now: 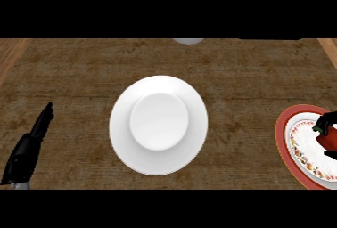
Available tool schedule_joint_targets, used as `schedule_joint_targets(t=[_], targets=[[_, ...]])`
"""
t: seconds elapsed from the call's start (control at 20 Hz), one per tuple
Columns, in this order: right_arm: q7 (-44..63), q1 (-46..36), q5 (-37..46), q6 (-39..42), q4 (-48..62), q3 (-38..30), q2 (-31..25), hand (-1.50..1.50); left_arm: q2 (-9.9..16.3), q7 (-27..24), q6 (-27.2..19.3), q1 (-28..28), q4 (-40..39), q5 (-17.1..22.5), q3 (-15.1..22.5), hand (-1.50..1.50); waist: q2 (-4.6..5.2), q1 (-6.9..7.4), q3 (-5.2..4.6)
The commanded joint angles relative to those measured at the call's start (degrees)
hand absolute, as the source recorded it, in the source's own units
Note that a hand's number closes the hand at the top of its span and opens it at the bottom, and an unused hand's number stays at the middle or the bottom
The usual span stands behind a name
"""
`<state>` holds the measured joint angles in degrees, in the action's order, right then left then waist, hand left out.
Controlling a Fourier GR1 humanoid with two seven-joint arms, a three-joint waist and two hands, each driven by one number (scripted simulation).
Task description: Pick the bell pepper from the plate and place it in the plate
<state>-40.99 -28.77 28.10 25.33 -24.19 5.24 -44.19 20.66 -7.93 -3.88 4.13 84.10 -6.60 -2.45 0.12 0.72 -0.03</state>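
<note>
- The red-rimmed plate (289,133) at the right edge of the frame is cut off by that edge; only its left part shows, with a red outer band and a white inner ring carrying a small speckled pattern.
- On that plate lies the bell pepper (327,140), a dark red glossy shape also cut by the frame's edge and partly covered, so its full outline cannot be made out.
- The right hand (326,120) shows only as black fingers at the right edge, curled over the top and lower side of the bell pepper and closing round it; the forearm is out of the frame.
- A small pale rounded object (188,41) peeks in at the upper centre of the frame; too little of it shows to say what it is.
- The left hand (41,122) sits at the lower left of the frame, seen edge-on, fingers straight and together, pointing toward the upper right; it holds nothing and rests well apart from both plates.
- The white plate (158,125) lies in the centre of the frame, smooth and plain, with a raised-looking oval middle and a broad rim; nothing lies on it.
- The worktop (79,71) is brown with a rough mottled texture, and lighter wood-grain strips show at its upper left and upper right corners.
</note>
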Motion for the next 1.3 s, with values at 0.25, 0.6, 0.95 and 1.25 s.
schedule_joint_targets(t=[0.25,0.6,0.95,1.25], targets=[[24.1,-4.9,7.8,-20.1,-8.4,2.8,8.5,1.5,-0.9,1.8,0.1,-1.0,0.6,-1.2,0.4,0.0,-0.68,-0.58,-0.16],[36.4,-3.3,9.1,-30.9,-22.4,0.9,11.4,1.5,-0.3,2.2,0.0,0.6,1.8,-0.8,-1.6,0.0,-0.76,-1.72,-0.07],[37.7,4.0,6.6,-33.8,-47.0,-1.1,8.9,1.5,-0.5,0.5,0.1,4.5,2.3,-1.1,-2.1,0.0,-1.24,-2.8,-0.08],[40.8,7.4,0.4,-27.3,-69.2,0.7,11.3,1.5,-1.8,-0.4,-0.9,4.4,2.4,-2.1,-1.5,0.0,-1.01,-2.84,-0.08]])
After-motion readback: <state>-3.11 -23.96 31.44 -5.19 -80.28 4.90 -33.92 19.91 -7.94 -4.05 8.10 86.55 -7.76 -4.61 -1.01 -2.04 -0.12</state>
